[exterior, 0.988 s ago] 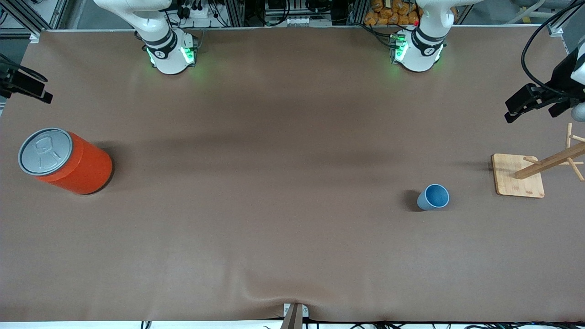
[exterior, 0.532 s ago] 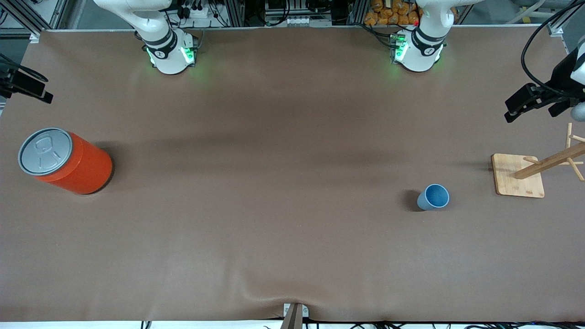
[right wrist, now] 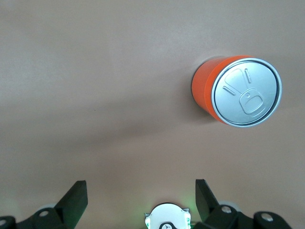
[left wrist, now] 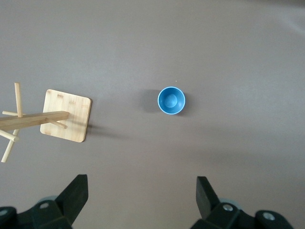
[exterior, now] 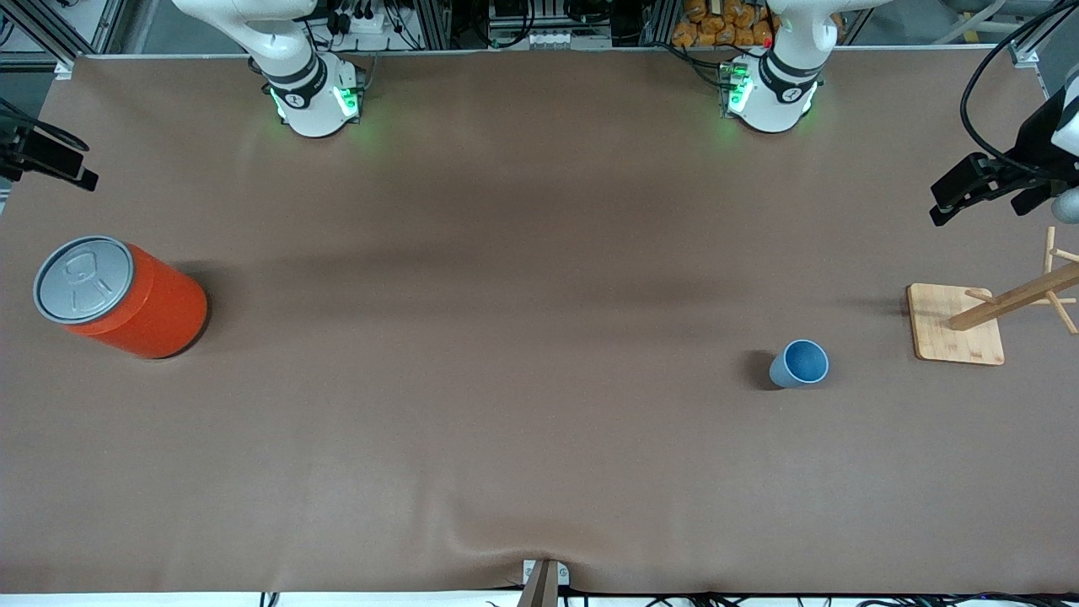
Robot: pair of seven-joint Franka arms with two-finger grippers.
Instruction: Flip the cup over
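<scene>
The small light-blue cup (exterior: 799, 363) stands upright with its mouth up on the brown table, toward the left arm's end. It also shows in the left wrist view (left wrist: 171, 100), and its inside is empty. My left gripper (left wrist: 141, 191) is open and empty. It hangs high over the table's edge at the left arm's end (exterior: 969, 190), well apart from the cup. My right gripper (right wrist: 141, 193) is open and empty, high over the right arm's end of the table (exterior: 50, 160).
A large orange can (exterior: 118, 297) with a grey lid stands at the right arm's end; it also shows in the right wrist view (right wrist: 237, 91). A wooden peg rack on a square base (exterior: 957, 324) stands beside the cup at the left arm's end, seen too in the left wrist view (left wrist: 66, 115).
</scene>
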